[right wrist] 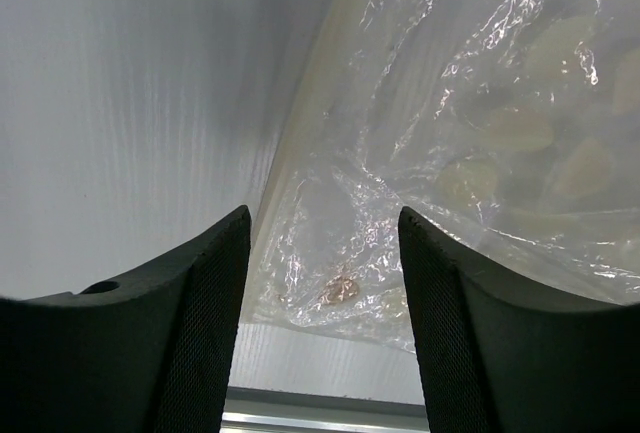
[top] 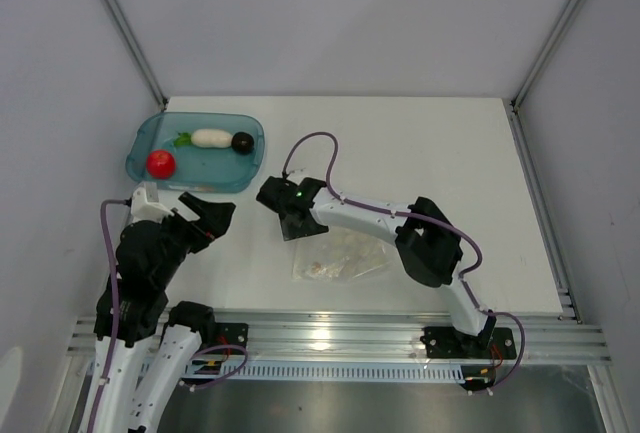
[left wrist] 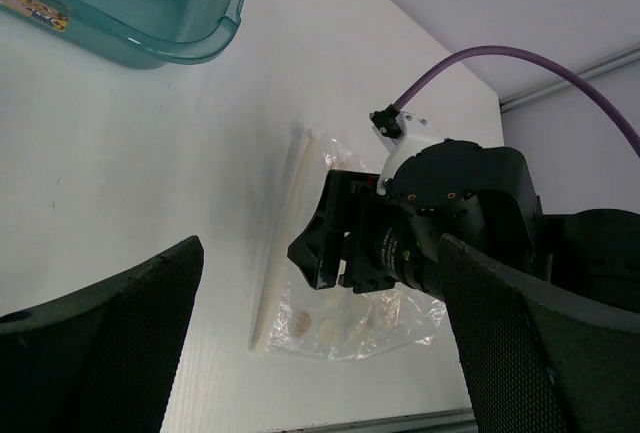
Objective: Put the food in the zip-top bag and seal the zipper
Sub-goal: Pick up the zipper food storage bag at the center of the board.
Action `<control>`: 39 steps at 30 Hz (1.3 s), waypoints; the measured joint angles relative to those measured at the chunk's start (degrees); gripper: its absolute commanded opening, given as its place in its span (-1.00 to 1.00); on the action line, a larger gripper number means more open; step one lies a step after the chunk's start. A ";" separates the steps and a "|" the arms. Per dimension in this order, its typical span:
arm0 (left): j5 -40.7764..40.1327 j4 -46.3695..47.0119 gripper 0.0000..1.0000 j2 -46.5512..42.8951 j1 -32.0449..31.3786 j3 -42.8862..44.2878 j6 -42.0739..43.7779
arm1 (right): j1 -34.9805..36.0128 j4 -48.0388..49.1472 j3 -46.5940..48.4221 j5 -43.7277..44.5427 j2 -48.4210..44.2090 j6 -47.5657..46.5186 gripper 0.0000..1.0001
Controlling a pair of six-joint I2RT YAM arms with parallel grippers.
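**Inspector:** State of the right gripper (right wrist: 322, 211)?

**Assistant:** Jaws apart, nothing between them. It hangs low over the small clear crinkly zip-top bag (top: 340, 256), which lies flat on the white table (top: 400, 143) directly beneath its fingertips. The thin pale press-seal zipper (left wrist: 283, 243) runs along the bag edge under that gripper. In my judgement it is posted there to pinch one lip of the mouth and lift it open. Whether the fingers touch the film, I cannot tell.

**Inspector:** And the left gripper (top: 213, 218)?

**Assistant:** Spread wide and empty. The bag is near, off to its right, and the translucent teal plastic tray (top: 140, 148) sits just ahead of its fingertips.

**Inspector:** Location of the food?

**Assistant:** All in that tray, none bagged. The red tomato-like ball (top: 160, 163) is nearest the left gripper. The white oblong radish with green leaves (top: 210, 138) and the dark brown-black round piece (top: 242, 142) lie side by side farther beyond it.

**Inspector:** Finding?

**Assistant:** The left gripper stands open by the tray, probably to fetch food once the bag mouth is held. Loading has not begun. Whether the zipper is pressed shut at present cannot be read.
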 measured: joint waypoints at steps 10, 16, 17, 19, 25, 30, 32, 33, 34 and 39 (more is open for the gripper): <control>0.00 -0.28 0.99 -0.17 0.00 -0.02 0.02 | -0.17 3.10 -0.81 -3.02 0.90 2.47 0.14; -0.02 -0.31 0.99 -0.17 0.00 -0.02 0.07 | -0.26 4.87 -2.27 -4.31 3.10 2.93 -0.06; -0.02 -0.31 0.99 -0.17 0.00 -0.02 0.07 | -0.28 5.07 -2.71 -4.48 3.21 3.06 -0.14; -0.02 -0.31 0.99 -0.17 0.00 -0.02 0.09 | -0.55 5.60 -3.78 -4.74 3.23 3.17 -0.31; 0.00 -0.28 0.99 -0.13 0.00 -0.04 0.33 | -0.92 8.41 -6.12 -5.62 2.60 3.37 -1.00; 1.38 0.00 0.99 0.22 0.00 -0.72 1.11 | -0.94 12.07 -10.49 -5.79 0.04 3.28 -1.00; 2.58 0.61 0.99 0.76 0.00 -1.38 1.60 | -1.05 13.07 -12.74 -5.79 -1.38 2.80 -1.00; 3.34 1.09 0.99 1.11 0.00 -1.84 1.86 | -1.03 13.73 -13.94 -5.81 -2.14 2.45 -1.00; 3.89 1.55 0.99 1.42 0.00 -2.23 2.05 | -1.03 14.05 -15.37 -5.81 -3.17 2.12 -1.00; 10.03 5.60 0.89 3.87 -0.07 -5.62 3.30 | -0.79 17.16 -24.22 -7.82 -11.08 -1.53 -1.00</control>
